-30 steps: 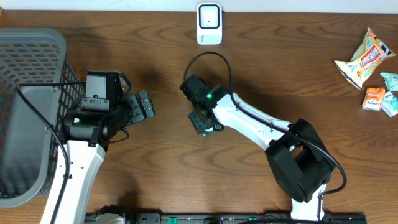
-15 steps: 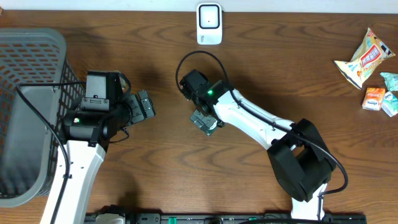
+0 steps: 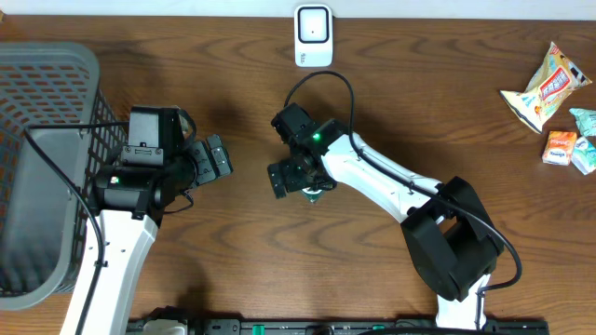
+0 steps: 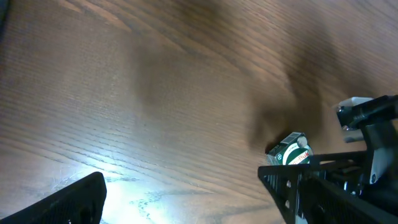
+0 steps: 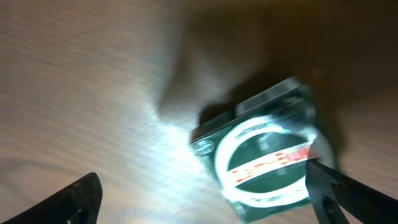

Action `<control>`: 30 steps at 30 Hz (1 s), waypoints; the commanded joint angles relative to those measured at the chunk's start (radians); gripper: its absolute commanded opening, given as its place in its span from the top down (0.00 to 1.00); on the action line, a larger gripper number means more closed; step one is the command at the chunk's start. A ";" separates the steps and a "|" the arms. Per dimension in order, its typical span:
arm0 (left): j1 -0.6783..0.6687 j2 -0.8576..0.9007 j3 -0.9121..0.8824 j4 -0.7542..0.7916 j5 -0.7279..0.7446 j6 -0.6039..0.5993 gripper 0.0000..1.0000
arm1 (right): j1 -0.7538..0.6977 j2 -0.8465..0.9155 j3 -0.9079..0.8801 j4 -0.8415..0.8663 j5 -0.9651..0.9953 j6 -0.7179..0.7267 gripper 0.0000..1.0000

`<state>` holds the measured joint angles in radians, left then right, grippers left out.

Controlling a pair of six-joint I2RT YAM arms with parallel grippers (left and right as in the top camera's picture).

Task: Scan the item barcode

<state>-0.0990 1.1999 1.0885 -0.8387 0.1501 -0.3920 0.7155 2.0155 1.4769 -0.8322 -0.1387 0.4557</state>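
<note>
Overhead cam hangs high above the dark brown wooden worktop (image 3: 466, 112) and looks straight down. It's far enough off to catch everything from the grey plastic mesh basket (image 3: 47, 93) on the left edge to the colourful snack packets (image 3: 545, 88) at far right. Left wrist cam sits low, peering slantwise across the wood. Right wrist cam is way closer, aimed almost straight down, and blurry. All three share the small green-and-white carton (image 4: 290, 151) mid-worktop.

White arm links (image 3: 377, 184), black joints (image 3: 438, 240) and fingers (image 4: 68, 199), looping black cable (image 3: 326, 74), green light (image 3: 316, 141).
</note>
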 commanded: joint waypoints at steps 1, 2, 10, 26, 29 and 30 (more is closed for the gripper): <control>0.006 0.002 0.009 -0.003 -0.013 0.003 0.02 | 0.001 0.009 0.013 0.001 -0.055 0.070 0.03; 0.006 0.002 0.009 -0.002 -0.013 0.003 0.02 | 0.000 0.009 0.013 0.000 -0.047 0.080 0.01; 0.006 0.002 0.009 -0.003 -0.013 0.003 0.02 | -0.020 0.009 0.013 -0.128 0.109 0.490 0.01; 0.006 0.002 0.009 -0.002 -0.013 0.003 0.02 | -0.019 0.069 0.004 -0.077 0.177 0.609 0.01; 0.006 0.002 0.009 -0.002 -0.013 0.003 0.02 | -0.020 0.101 0.004 -0.076 0.175 0.626 0.01; 0.006 0.002 0.009 -0.002 -0.013 0.003 0.02 | -0.020 0.106 0.004 -0.076 0.172 0.626 0.01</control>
<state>-0.0990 1.1999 1.0885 -0.8387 0.1501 -0.3920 0.6975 2.0914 1.4769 -0.9073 -0.0013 1.0397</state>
